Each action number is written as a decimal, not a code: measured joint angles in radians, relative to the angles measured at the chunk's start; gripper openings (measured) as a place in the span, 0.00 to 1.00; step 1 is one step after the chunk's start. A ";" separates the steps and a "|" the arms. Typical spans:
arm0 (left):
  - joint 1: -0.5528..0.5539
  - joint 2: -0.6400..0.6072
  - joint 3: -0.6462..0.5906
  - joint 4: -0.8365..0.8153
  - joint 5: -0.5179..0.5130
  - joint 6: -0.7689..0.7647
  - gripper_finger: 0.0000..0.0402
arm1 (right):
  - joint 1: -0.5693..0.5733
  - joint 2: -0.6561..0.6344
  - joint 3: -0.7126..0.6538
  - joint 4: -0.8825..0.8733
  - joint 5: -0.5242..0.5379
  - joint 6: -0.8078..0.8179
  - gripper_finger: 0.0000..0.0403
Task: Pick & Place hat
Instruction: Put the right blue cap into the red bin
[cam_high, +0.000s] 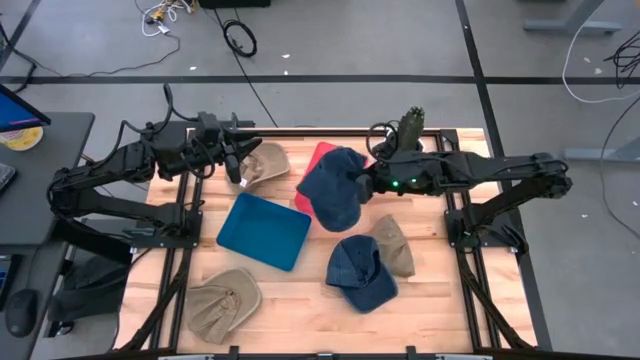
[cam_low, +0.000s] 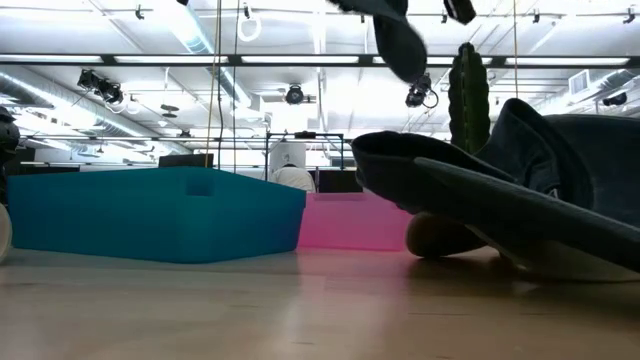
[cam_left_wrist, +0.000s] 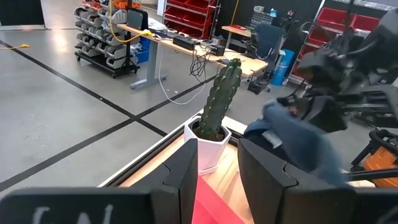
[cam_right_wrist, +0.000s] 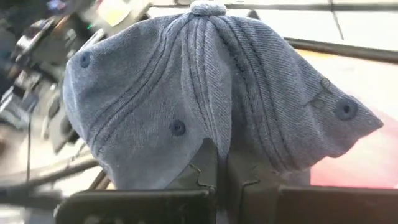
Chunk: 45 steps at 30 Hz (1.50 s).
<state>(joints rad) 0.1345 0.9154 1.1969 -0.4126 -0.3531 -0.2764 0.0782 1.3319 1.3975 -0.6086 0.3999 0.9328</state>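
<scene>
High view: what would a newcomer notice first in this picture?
Probably the dark blue hat hanging from the shut right gripper, above the pink tray at the table's far side. Next, the blue tray near the middle, with another blue hat and tan hats lying around it.

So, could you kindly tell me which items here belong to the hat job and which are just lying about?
Job:
- dark blue denim cap, held by the shut right gripper
- pink tray
- teal tray

Lying about:
- second blue cap
- three tan caps
- potted cactus
- left gripper, waiting
</scene>
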 joint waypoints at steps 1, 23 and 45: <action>0.000 0.000 0.000 0.000 0.000 0.000 0.30 | -0.004 0.012 0.000 0.004 0.013 0.032 0.00; 0.000 0.000 0.000 -0.005 0.000 0.080 0.30 | -0.067 0.399 0.378 -0.358 0.276 0.436 0.00; 0.000 0.000 0.000 -0.005 0.000 0.090 0.30 | -0.116 0.531 0.341 -0.508 0.324 0.881 0.00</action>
<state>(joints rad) 0.1341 0.9154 1.1965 -0.4171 -0.3534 -0.1867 -0.0383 1.8626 1.7380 -1.1168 0.7239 1.8142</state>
